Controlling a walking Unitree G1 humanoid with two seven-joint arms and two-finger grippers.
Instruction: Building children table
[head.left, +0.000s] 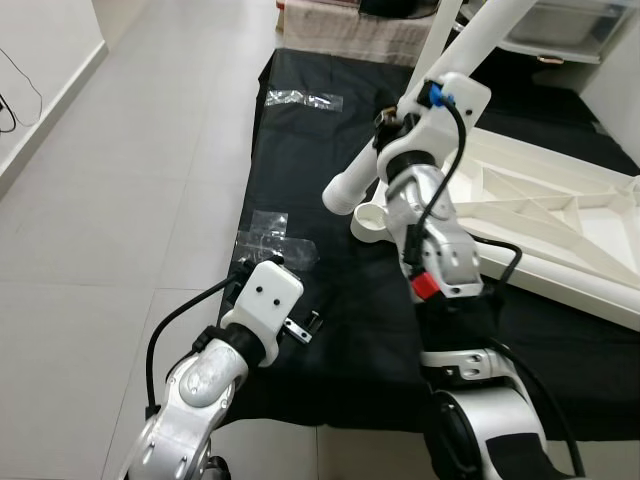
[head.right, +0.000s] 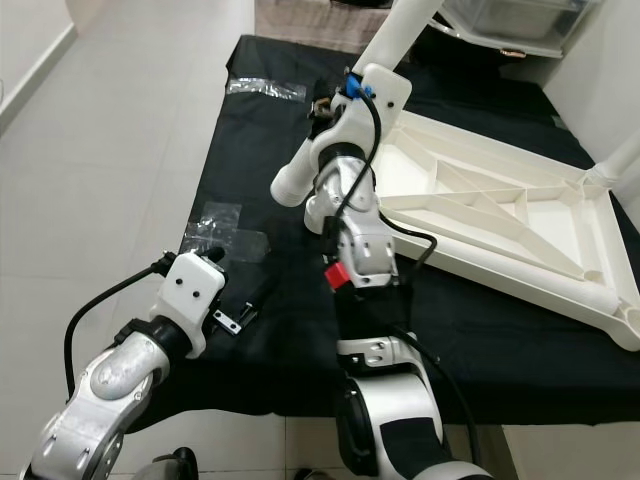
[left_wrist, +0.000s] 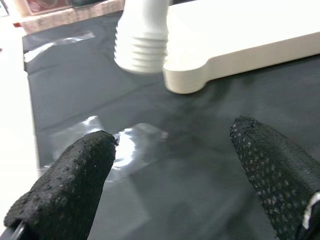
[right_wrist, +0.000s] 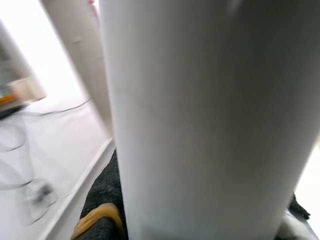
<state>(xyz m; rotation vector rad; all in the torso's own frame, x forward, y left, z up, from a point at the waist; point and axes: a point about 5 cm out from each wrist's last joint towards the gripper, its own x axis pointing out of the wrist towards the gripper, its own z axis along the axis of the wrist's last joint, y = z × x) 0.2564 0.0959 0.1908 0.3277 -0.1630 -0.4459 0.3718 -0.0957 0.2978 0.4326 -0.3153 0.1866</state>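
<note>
The white tabletop (head.right: 500, 215) lies upside down on a black cloth (head.left: 350, 330). My right gripper (head.left: 388, 122) is shut on a white table leg (head.left: 350, 188), held tilted with its threaded lower end (left_wrist: 142, 40) just above the tabletop's round corner socket (head.left: 372, 222). In the right wrist view the leg (right_wrist: 200, 120) sits close against a black finger (right_wrist: 102, 200). My left gripper (left_wrist: 172, 175) hangs open and low over the cloth's front left, near clear plastic bags (head.left: 270, 235), with nothing between its fingers (left_wrist: 75, 185).
Another clear bag (head.left: 300, 98) lies at the cloth's far left. A second white leg stands upright at the tabletop's far corner (head.right: 625, 160). Beyond the cloth are a low beige piece (head.left: 350, 30) and a white bin (head.left: 560, 25). Tiled floor (head.left: 130, 180) spreads to the left.
</note>
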